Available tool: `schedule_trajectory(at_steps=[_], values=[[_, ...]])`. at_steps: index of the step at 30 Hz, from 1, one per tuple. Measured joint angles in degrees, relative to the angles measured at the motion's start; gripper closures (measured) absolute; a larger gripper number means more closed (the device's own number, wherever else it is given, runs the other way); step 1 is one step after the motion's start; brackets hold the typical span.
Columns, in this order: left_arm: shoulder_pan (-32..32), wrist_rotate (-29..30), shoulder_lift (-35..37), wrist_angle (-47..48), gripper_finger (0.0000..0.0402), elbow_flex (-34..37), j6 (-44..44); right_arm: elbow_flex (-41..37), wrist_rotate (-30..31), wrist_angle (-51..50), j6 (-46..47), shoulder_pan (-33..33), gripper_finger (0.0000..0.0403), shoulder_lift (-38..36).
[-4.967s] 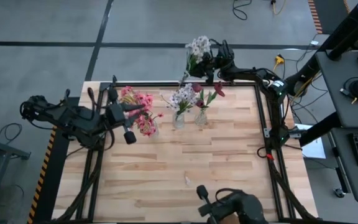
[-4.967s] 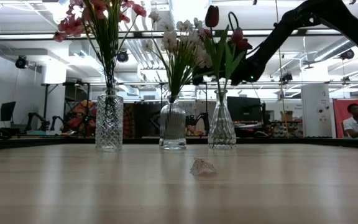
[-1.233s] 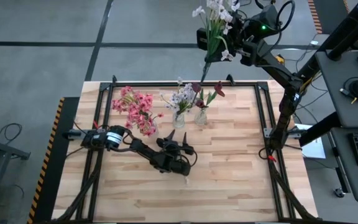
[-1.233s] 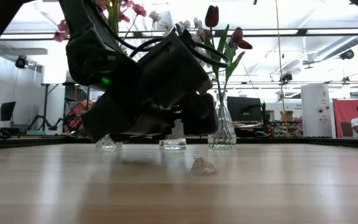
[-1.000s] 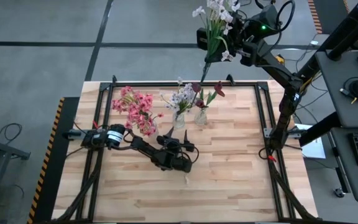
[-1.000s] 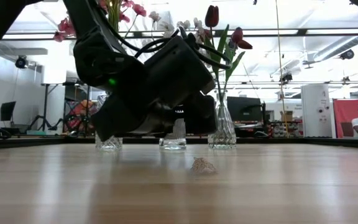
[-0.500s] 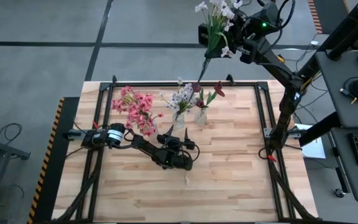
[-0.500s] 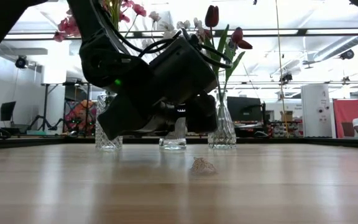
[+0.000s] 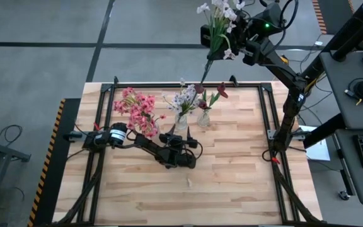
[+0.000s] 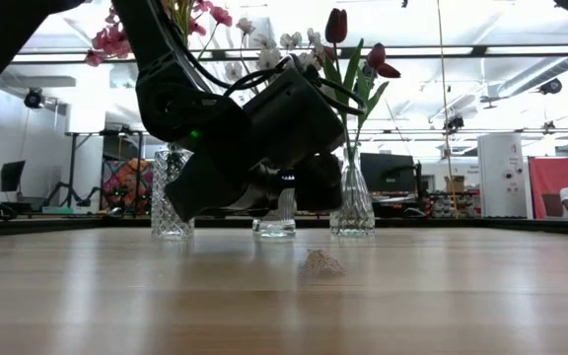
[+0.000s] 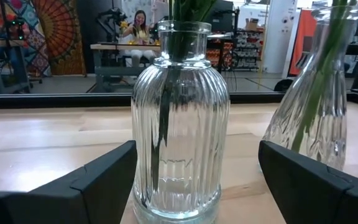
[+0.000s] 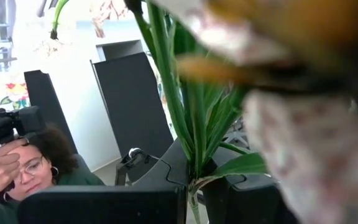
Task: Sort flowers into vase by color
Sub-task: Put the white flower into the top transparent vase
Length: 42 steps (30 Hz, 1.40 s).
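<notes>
Three glass vases stand in a row at the table's far side. The left one (image 9: 151, 130) holds pink flowers, the ribbed middle one (image 11: 179, 118) white-lilac flowers (image 9: 185, 98), and the right one (image 9: 203, 118) dark red tulips. My left gripper (image 9: 180, 137) lies low and level, open. Its fingers stand on either side of the ribbed vase's foot without touching it. My right gripper (image 9: 230, 43) is raised high beyond the far edge, shut on a white flower stem (image 9: 214, 25). My right gripper pinches the white flower's green stalks (image 12: 194, 180) between its two fingers, coming at them level and lying across them. The blossoms (image 9: 218, 9) stand above the hold. The stalk's lower end (image 9: 205, 75) hangs free, lifted clear over the table's far edge.
A small crumpled scrap (image 10: 321, 263) lies on the wood near the table's middle (image 9: 190, 183). A black frame (image 9: 106, 88) runs around the table. A person (image 12: 23, 168) sits beyond the table in the right wrist view.
My left gripper has come down low over the table, up to the ribbed middle vase, turning level and opening. The vases have kept still, and my right gripper with its stem has risen.
</notes>
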State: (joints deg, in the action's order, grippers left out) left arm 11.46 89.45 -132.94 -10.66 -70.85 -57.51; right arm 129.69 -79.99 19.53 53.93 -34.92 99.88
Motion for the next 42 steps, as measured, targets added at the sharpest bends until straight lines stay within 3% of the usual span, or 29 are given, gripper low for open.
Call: schedule_trajectory(at_steps=[20,42], values=[[-2.1,-1.5,0.0,-0.5,0.0083,-0.2,-0.4,0.0,-1.1,-6.0,-5.5,0.0,0.0385,0.0],[-2.9,-1.6,0.0,-0.5,0.0092,-0.2,-0.4,0.0,-1.1,-6.0,-5.7,0.0,0.0385,0.0]])
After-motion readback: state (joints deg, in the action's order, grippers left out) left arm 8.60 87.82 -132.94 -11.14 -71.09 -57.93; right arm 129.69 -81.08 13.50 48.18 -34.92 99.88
